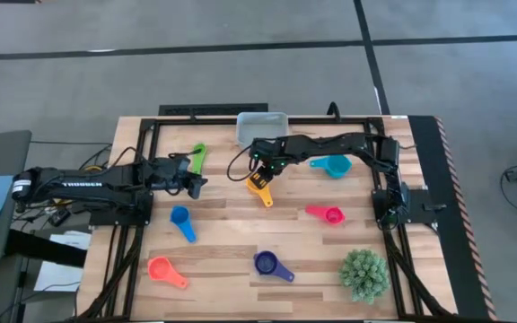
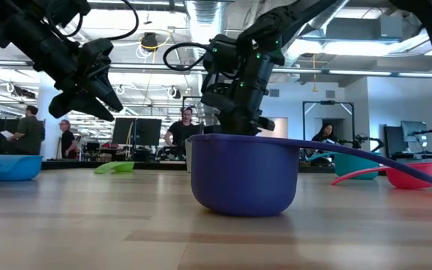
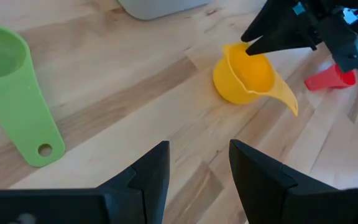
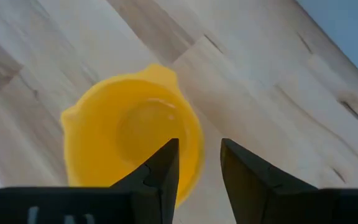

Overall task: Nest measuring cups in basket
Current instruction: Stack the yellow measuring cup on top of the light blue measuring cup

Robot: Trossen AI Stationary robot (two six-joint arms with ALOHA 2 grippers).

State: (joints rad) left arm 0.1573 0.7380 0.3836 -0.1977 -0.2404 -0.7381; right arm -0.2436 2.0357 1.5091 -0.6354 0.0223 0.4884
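High view: we see the right gripper (image 1: 260,170) over the yellow cup (image 1: 260,189), just in front of the basket (image 1: 260,128) at the table's (image 1: 223,269) far edge; the left gripper (image 1: 196,183) waits near the green cup (image 1: 197,155).
Low view: we see the purple cup (image 2: 244,174) closest.
Left wrist view: we see its fingers (image 3: 153,168) narrowly parted, empty.
Right wrist view: we see its fingers (image 4: 161,168) slightly apart over the yellow cup's rim, gripping nothing.

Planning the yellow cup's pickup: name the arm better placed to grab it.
Right. The right gripper hangs open directly over the yellow cup, one finger above its rim; the left gripper sits farther off, beside the green cup.
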